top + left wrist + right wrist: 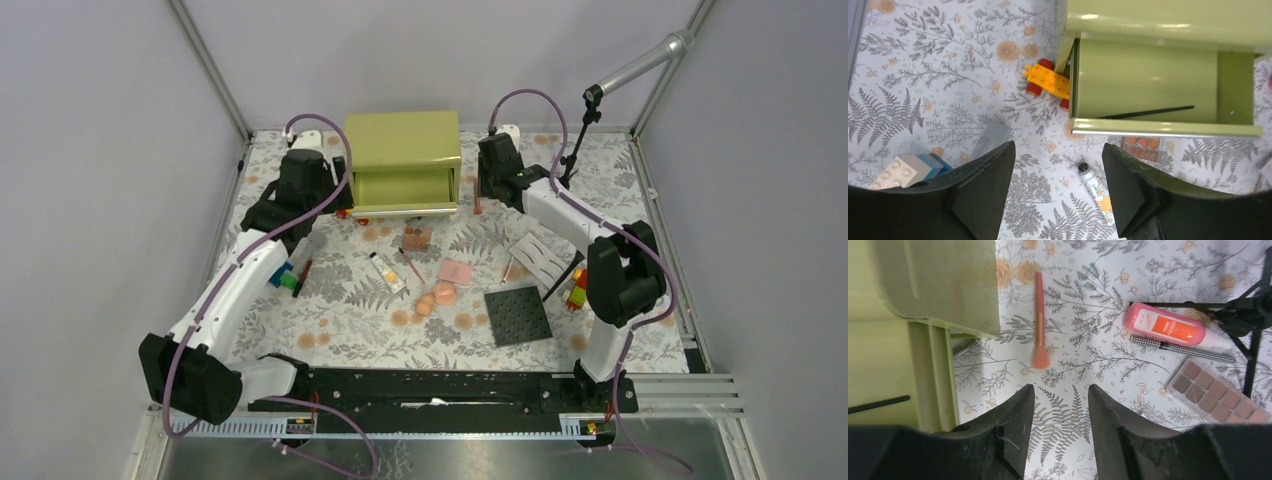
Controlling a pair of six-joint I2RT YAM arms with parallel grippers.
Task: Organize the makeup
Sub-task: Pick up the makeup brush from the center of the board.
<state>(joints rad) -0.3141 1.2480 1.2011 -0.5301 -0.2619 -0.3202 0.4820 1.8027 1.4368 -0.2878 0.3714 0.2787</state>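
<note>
1. The fingers of the left gripper (1058, 150) stood wide apart at the bottom of their wrist view. They held nothing, and only the flowered table cover (938, 75) and the cream tube showed between them.
2. The fingers of the right gripper (1061, 388) were parted more narrowly at the bottom centre of their own view, and they too were empty.
3. Just beside the left gripper's right-hand finger lay the cream tube (1095, 192), its black cap toward the upper left. Above it, just below the drawer's front rim in the frame, sat a small palette of orange pans (1143, 146).
4. Above the right gripper's fingers, a coral brush (1039, 320) lay upright in the frame with its bristles downward, just beside the green box (933, 285).
5. Further right lay the pink-red tube (1165, 327) with a checkered pencil (1180, 349) close beneath it. A brown palette (1218, 397) sat at the lower right.
6. The open drawer (1148, 80) filled the upper right of the left wrist view. Only one thin black pencil (1148, 112) lay inside, along the front wall.
7. At the centre of the overhead view, the peach sponges (435, 298) and the pink compact (456, 271) lay on the cover, well apart from the drawer.
8. The job looked barely begun, with one piece stored and nearly everything else left out on the table. The cream tube and the coral brush seemed the nearest pieces to pick up.
</note>
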